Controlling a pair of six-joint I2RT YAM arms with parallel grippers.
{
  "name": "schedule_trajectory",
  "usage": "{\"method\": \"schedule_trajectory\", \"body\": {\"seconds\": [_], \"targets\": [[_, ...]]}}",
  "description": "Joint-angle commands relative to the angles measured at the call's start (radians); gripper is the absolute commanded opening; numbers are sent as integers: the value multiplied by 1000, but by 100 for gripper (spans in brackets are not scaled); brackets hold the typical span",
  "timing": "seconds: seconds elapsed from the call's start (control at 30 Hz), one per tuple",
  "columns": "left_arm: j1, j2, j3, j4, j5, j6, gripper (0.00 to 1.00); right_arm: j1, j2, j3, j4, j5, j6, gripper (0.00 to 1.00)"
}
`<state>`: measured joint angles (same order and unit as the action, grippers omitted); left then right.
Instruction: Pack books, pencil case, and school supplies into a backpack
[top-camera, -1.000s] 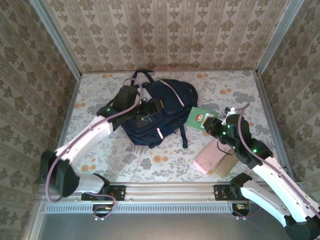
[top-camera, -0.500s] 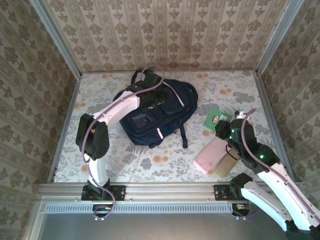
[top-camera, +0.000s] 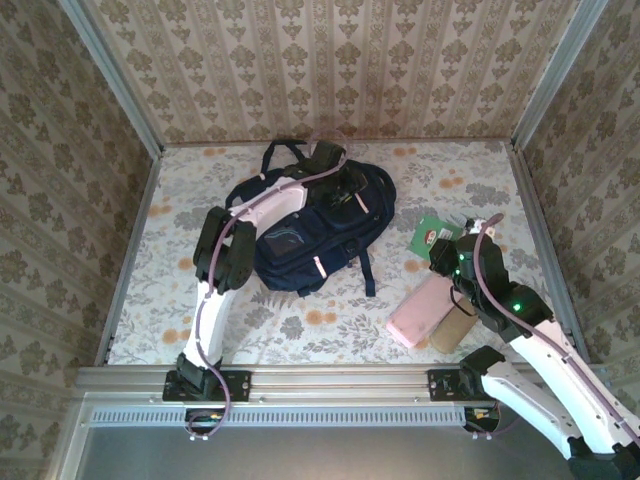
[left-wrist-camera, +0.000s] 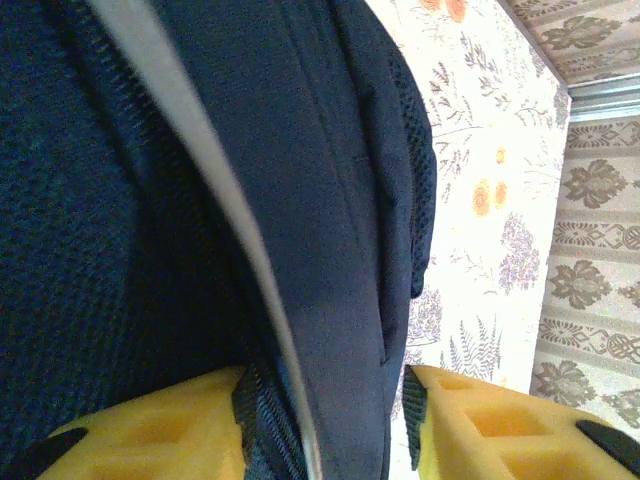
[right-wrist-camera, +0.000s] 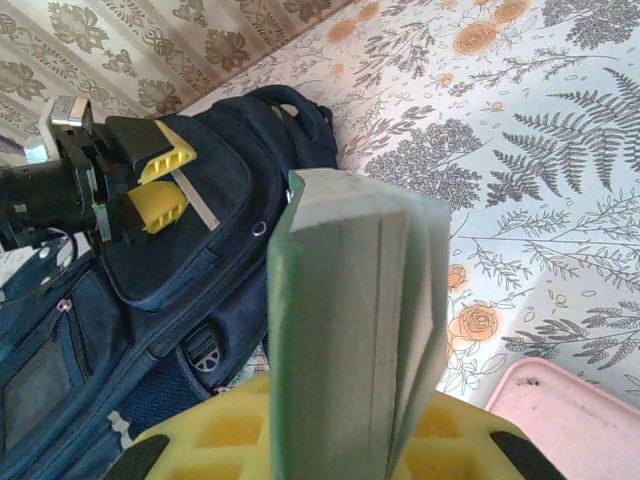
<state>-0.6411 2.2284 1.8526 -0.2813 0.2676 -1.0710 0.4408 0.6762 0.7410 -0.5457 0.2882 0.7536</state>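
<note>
Place: robot test cell dressed up as a home (a stage set, not a lived-in room)
Walls: damask-wallpapered panels (top-camera: 340, 60) on three sides, framed by bare aluminium posts (top-camera: 112, 80)
Table: floral-print cover (top-camera: 300, 325)
Near edge: aluminium rail (top-camera: 330, 379) with arm bases (top-camera: 205, 383) bolted on

The navy backpack (top-camera: 330, 240) is lying flat, its pale stripes and front pocket facing up. I am holding the green booklet (top-camera: 432, 232) clamped to its right, while the pink pouch (top-camera: 420, 312) and the tan pouch (top-camera: 452, 328) are lying side by side nearer me, touching.
</note>
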Motion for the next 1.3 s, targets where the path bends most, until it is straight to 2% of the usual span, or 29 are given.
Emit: {"method": "schedule_trajectory", "body": {"seconds": [0.0, 0.1, 0.17, 0.27, 0.47, 0.6, 0.73, 0.9, 1.1, 1.27], "targets": [[-1, 35, 55, 32, 36, -14, 38, -8, 1, -19, 73, -11, -16, 0], [4, 58, 75, 33, 54, -4, 28, -10, 15, -29, 78, -29, -2, 0], [10, 65, 63, 55, 83, 5, 18, -11, 18, -31, 78, -35, 1, 0], [15, 67, 62, 14, 110, 81, 7, -13, 13, -26, 70, -31, 0, 0], [14, -1, -31, -10, 201, 284, 0, -15, 7, -4, 47, -24, -11, 0], [18, -142, -190, -18, 230, 405, 0, -16, 5, 10, 35, -23, -18, 0], [22, -290, -295, -124, 231, 523, 0, -16, 10, 17, 34, -20, -26, 0], [44, -480, -405, -178, 234, 572, 0, -17, 42, 24, 51, -60, -23, 0], [70, -673, -454, -273, 288, 624, 0, -17, 79, 26, 86, -187, -31, 0], [91, -797, -455, -366, 323, 660, 0, -17, 110, 0, 205, -387, -41, 0]]}}
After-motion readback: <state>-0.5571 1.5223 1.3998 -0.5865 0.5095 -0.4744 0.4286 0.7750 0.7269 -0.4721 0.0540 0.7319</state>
